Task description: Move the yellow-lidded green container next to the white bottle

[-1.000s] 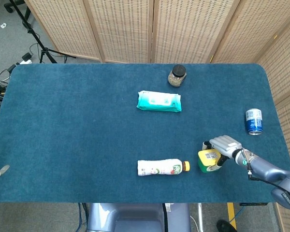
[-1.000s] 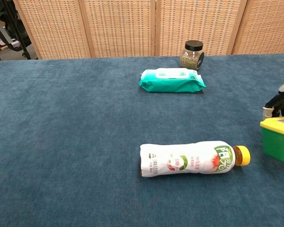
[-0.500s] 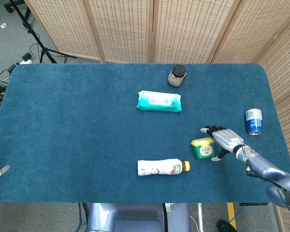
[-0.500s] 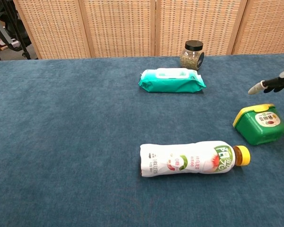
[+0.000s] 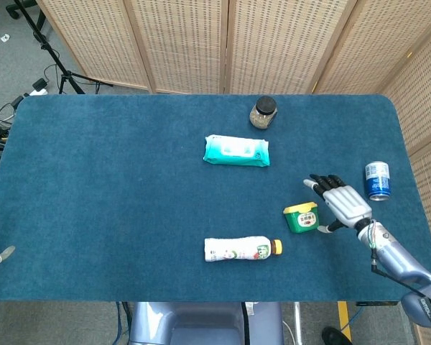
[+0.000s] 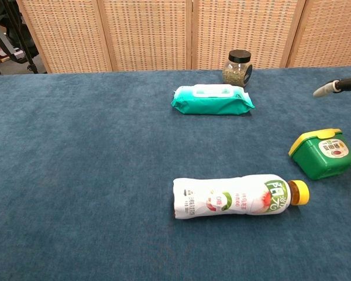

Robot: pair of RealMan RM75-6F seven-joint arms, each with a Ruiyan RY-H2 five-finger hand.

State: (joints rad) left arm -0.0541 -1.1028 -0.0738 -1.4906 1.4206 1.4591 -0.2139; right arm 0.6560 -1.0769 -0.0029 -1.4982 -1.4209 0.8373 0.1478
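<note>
The yellow-lidded green container [image 5: 302,218] [image 6: 320,154] lies tipped on the blue cloth, just right of the white bottle's orange cap. The white bottle [image 5: 242,249] [image 6: 240,196] lies on its side near the front edge. My right hand [image 5: 341,203] hovers just right of the container with fingers spread, apart from it and holding nothing. In the chest view only a fingertip [image 6: 326,89] shows at the right edge. My left hand shows only at the left edge of the head view.
A teal wipes pack [image 5: 236,150] [image 6: 212,99] lies mid-table, a glass jar [image 5: 263,112] [image 6: 237,68] behind it. A blue can [image 5: 377,180] stands near the right edge, close behind my right hand. A grey tip [image 5: 1,254] pokes in at the left edge.
My right hand let go of the green container, which now lies tilted closer to the bottle's cap. The hand then opened and drew back up and to the right.
</note>
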